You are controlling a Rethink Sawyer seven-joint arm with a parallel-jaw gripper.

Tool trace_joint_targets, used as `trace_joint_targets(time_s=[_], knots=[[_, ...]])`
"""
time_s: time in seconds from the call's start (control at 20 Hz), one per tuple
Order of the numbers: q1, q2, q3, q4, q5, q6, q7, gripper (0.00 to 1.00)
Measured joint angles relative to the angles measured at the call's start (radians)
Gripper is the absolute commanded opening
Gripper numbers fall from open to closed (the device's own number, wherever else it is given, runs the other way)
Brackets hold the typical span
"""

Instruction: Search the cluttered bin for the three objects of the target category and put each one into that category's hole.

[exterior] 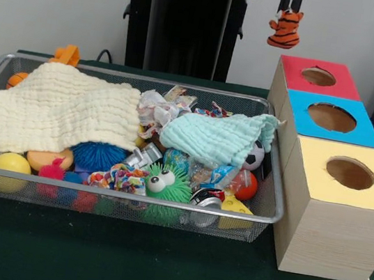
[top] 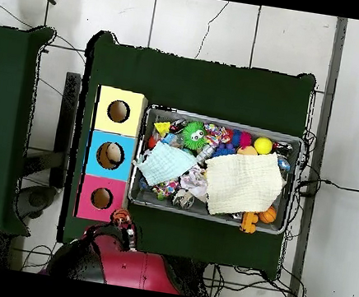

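tool: cut off at the top edge of your front view, clenched on a small tiger plush that hangs above the red box; from overhead you see only a small orange blur at the red box's corner.
hidden: a cream cloth and a mint cloth lie over much of the mesh bin, so you cannot see what is under them.
half seen: blue spiky ball pokes out from the cream cloth; soccer ball is partly covered by the mint cloth; an orange toy sits just inside the bin's far rim.
clear: green fuzzy toy with eyes, yellow ball.
boxes: red, blue, yellow, in a row touching, just beside the bin; you can make out the brown insides of the holes.
worktop: dark green cover.
room: pale wall behind; tiled floor with cables seen from overhead.
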Motion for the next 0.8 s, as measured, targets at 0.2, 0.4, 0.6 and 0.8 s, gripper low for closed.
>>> trace_joint_targets(time_s=[0.2, 0.4, 0.6, 0.8], knots=[[0.030, 0.000, -0.019, -0.005, 0.012, 0.000, 0.000, 0.00], [0.068, 0.000, -0.043, -0.015, 0.019, 0.000, 0.002, 0.00], [0.104, 0.000, -0.069, -0.018, 0.028, 0.000, 0.007, 0.00], [0.137, 0.000, -0.096, -0.018, 0.041, 0.000, 0.007, 0.00]])
